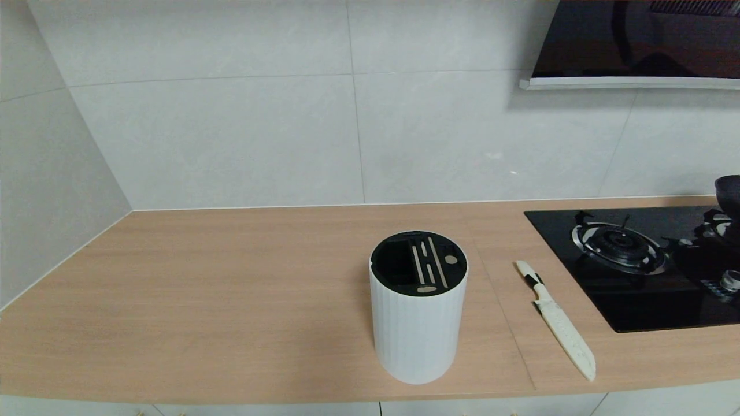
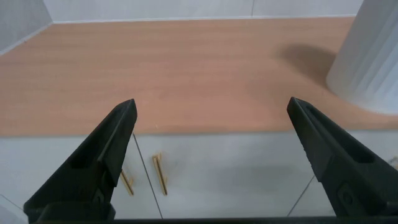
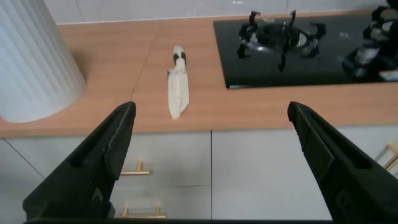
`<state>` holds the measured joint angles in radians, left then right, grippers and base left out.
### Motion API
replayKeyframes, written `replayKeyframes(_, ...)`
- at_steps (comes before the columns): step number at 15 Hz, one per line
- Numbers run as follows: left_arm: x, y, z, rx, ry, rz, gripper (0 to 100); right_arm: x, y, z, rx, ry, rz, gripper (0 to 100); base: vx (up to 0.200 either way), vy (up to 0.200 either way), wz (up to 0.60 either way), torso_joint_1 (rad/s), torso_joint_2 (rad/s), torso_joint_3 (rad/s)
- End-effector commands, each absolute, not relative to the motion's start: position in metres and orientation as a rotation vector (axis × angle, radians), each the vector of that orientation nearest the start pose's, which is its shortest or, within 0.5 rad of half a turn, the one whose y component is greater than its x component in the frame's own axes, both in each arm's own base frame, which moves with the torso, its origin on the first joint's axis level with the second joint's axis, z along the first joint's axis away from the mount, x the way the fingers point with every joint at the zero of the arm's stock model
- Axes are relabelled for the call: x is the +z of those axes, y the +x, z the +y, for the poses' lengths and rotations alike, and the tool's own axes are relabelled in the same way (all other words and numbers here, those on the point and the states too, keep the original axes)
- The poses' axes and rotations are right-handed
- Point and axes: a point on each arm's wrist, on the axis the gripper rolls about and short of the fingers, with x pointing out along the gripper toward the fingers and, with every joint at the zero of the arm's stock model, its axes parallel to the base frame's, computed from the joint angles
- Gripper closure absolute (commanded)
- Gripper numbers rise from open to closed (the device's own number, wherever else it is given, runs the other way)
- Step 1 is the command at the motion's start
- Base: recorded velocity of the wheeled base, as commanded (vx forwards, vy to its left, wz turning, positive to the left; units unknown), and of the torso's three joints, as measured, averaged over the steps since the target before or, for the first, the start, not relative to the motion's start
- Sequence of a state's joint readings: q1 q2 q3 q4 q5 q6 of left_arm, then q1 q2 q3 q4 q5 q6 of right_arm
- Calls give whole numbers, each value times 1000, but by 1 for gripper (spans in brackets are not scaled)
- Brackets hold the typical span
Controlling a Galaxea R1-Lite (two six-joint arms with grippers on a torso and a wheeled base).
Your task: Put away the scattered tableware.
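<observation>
Plainly, the cream speckled kitchen knife (image 1: 555,319) lay flat on the wooden surface (image 1: 231,289) between the white ribbed cylindrical holder (image 1: 417,323) and the black gas hob (image 1: 636,266), long axis front to back, handle toward the wall, tip toward the front edge. The right hand (image 3: 211,112), released, seemed nearer it than the released left hand (image 2: 211,109).

You see a wood table (image 1: 231,289), black gas hob (image 1: 624,303) set in its right end, hood (image 1: 630,40) above, tiled wall (image 1: 231,133) behind.
</observation>
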<state>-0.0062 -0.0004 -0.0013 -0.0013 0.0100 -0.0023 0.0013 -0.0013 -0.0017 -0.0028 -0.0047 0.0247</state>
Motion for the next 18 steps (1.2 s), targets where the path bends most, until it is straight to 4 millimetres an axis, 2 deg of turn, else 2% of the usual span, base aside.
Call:
replayKeyframes(1, 76, -23, 0, 5, -3, -3, 0, 76, -23, 0, -3, 25, -5, 0, 0, 0, 0, 286, -613, -334)
replayKeyframes(8, 76, -23, 0, 3, -3, -3, 0, 76, -23, 0, -3, 25, -5, 0, 0, 0, 0, 205, -420, -219)
replayKeyframes(18, 76, -23, 0, 5, 0, -3, 0, 76, -23, 0, 0, 17, -2, 0, 0, 0, 0, 7, -11, -6)
